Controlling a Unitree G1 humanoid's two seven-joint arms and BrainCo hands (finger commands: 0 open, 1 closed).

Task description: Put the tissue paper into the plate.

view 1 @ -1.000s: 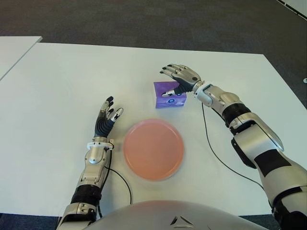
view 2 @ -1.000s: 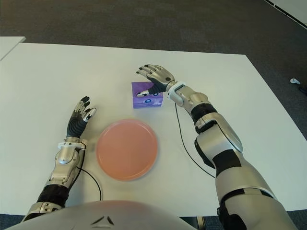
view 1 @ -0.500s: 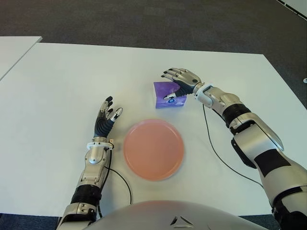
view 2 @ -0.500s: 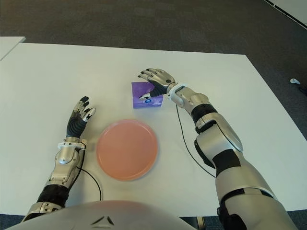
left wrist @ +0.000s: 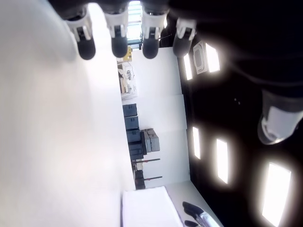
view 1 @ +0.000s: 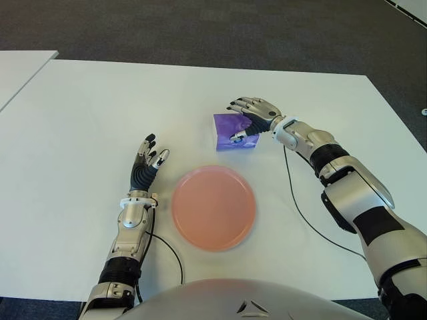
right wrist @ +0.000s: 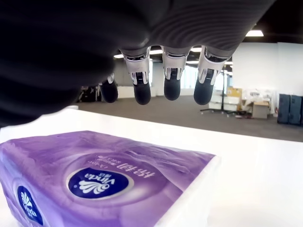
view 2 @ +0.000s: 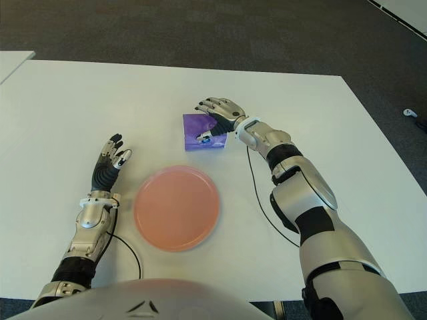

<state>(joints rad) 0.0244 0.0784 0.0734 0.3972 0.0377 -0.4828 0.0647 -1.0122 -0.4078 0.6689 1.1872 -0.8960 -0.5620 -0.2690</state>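
right hand reaches forward, fingers spread; left hand open, fingers upward

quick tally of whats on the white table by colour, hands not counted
purple: 1, the tissue pack, lying under the open right hand
pink: 1, the plate, with nothing in it, beside the open left hand
total: 2 things on the table
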